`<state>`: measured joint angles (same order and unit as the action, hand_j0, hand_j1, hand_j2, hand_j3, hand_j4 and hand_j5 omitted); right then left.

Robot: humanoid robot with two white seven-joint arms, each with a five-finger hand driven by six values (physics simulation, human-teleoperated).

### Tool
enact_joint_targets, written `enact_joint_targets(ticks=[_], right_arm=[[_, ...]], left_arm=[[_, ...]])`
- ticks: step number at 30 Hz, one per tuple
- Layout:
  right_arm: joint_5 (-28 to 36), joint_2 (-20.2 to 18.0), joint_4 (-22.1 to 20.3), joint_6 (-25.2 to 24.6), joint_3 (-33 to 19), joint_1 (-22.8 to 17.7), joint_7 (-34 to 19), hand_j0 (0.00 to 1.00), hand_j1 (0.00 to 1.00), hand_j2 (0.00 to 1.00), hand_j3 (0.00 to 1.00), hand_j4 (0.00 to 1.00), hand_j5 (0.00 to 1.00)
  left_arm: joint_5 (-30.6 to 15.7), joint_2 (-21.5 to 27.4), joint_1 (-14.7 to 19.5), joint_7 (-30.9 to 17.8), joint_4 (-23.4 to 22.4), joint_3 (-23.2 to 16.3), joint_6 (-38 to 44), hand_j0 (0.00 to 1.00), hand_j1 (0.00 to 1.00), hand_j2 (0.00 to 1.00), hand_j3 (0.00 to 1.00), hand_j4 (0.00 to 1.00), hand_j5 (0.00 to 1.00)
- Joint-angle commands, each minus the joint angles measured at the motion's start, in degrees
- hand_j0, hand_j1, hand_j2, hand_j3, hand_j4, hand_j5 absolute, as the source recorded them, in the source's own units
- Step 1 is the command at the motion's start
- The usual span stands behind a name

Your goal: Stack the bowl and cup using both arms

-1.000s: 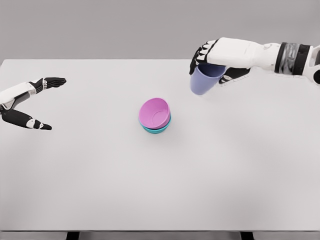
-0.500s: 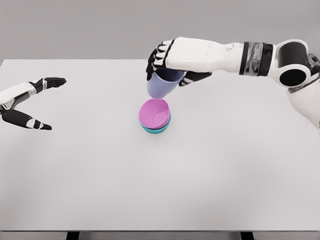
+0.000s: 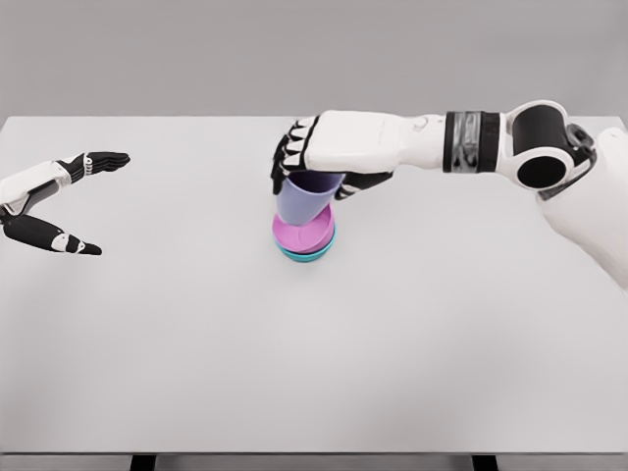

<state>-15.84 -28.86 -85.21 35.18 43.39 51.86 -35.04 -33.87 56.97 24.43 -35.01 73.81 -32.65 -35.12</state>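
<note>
Right hand (image 3: 312, 162), white-shelled with dark fingers, wraps from above around the rim of a smooth lavender cup (image 3: 300, 200) and holds it upright over the middle of the table. The cup tapers downward, and its base sits inside a glossy pink bowl (image 3: 306, 235), which nests in a teal bowl (image 3: 312, 253) showing only as a thin crescent beneath. Whether the cup's bottom touches the pink bowl's floor is hard to make out; the cup's mouth is hidden under the palm. The right arm stretches in from the picture's right, its shoulder cut off at the frame edge. The left hand (image 3: 61, 203) rests near the table's left edge, fingers spread and holding nothing, its forearm cut by the frame. The matte white table (image 3: 392, 353) lies bare and wide around the stack, with its front edge near the bottom.
</note>
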Motion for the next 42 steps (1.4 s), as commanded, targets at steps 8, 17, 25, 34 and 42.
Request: enact_joint_targets(ticks=[8, 17, 25, 34, 42], right_arm=[[-0.1, 0.2, 2.6, -0.2, 2.8, -0.1, 0.0, 0.65, 0.65, 0.65, 0.65, 0.65, 0.65], [-0.2, 0.6, 3.5, -0.2, 3.2, -0.2, 0.0, 0.66, 0.66, 0.66, 0.66, 0.66, 0.66], [-0.3, 1.4, 4.6, -0.2, 4.0, -0.1, 0.0, 0.67, 0.67, 0.67, 0.67, 0.67, 0.67], [-0.4, 3.2, 6.2, -0.2, 4.0, 0.2, 0.0, 0.67, 0.67, 0.67, 0.67, 0.67, 0.67], [-1.7, 3.4, 7.2, -0.2, 3.9, 0.3, 0.0, 0.70, 0.70, 0.70, 0.70, 0.70, 0.70]], left_arm=[[-0.5, 0.1, 0.0, 0.0, 0.0, 0.0, 0.1, 1.00, 1.00, 1.00, 1.00, 1.00, 1.00], [-0.5, 0.1, 0.0, 0.0, 0.1, 0.0, 0.1, 1.00, 1.00, 1.00, 1.00, 1.00, 1.00], [-0.5, 0.1, 0.0, 0.0, 0.1, 0.0, 0.1, 1.00, 1.00, 1.00, 1.00, 1.00, 1.00], [-0.5, 0.1, 0.0, 0.0, 0.1, 0.0, 0.1, 1.00, 1.00, 1.00, 1.00, 1.00, 1.00], [-0.5, 0.1, 0.0, 0.0, 0.1, 0.0, 0.1, 1.00, 1.00, 1.00, 1.00, 1.00, 1.00]])
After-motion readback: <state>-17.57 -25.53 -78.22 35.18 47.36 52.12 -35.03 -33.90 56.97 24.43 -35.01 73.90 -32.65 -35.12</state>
